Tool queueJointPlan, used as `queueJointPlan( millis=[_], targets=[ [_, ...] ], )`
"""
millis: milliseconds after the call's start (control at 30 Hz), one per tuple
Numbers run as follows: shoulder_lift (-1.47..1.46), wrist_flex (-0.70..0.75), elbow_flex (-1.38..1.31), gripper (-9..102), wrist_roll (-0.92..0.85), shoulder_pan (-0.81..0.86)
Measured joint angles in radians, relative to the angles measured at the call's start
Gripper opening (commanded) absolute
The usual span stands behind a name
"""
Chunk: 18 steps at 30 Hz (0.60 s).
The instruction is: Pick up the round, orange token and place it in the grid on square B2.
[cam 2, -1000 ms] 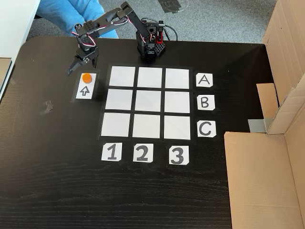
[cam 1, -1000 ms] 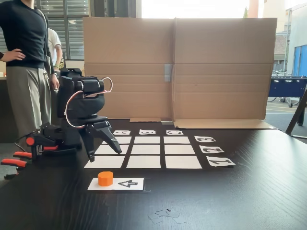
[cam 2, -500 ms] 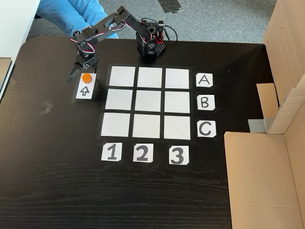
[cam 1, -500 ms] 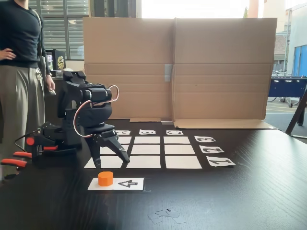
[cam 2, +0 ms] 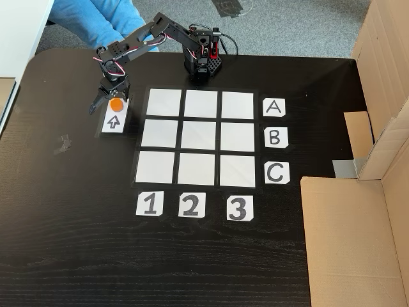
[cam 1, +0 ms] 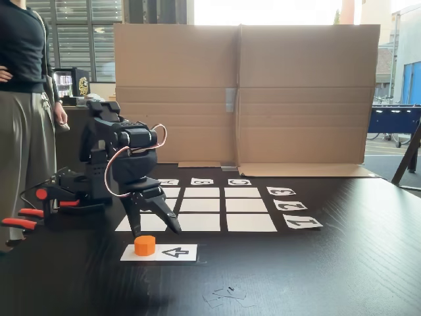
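The orange token (cam 1: 145, 245) (cam 2: 115, 104) sits on the end of a white strip with a black arrow (cam 1: 175, 252) (cam 2: 114, 122), beside the grid (cam 1: 246, 222) (cam 2: 158, 167). In both fixed views my gripper (cam 1: 156, 229) (cam 2: 107, 105) hangs open just above the token, one finger on each side, not touching it. Square B2 (cam 1: 201, 205) (cam 2: 199, 135), the centre cell, is bare white paper.
The arm's base (cam 2: 202, 59) stands behind the grid, held by red-orange clamp handles (cam 1: 20, 220). Cardboard walls (cam 1: 243, 92) (cam 2: 358, 243) close the far side. Letter labels (cam 2: 274, 137) and number labels (cam 2: 190, 205) edge the grid. A person (cam 1: 23, 99) stands beside the table.
The arm has reached forward and lowered, bringing the open gripper from behind the strip to right over the token. The person has shifted left. The token has not moved.
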Motion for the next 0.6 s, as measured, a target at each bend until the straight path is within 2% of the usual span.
queueJointPlan(
  millis=[67, 133, 600],
  targets=[
    [0.000, 0.000, -0.003, 41, 0.000, 0.000],
    [-0.003, -0.008, -0.005, 1, 0.006, 0.000],
    [-0.026, -0.021, -0.006, -1, 0.035, 0.000]
  ],
)
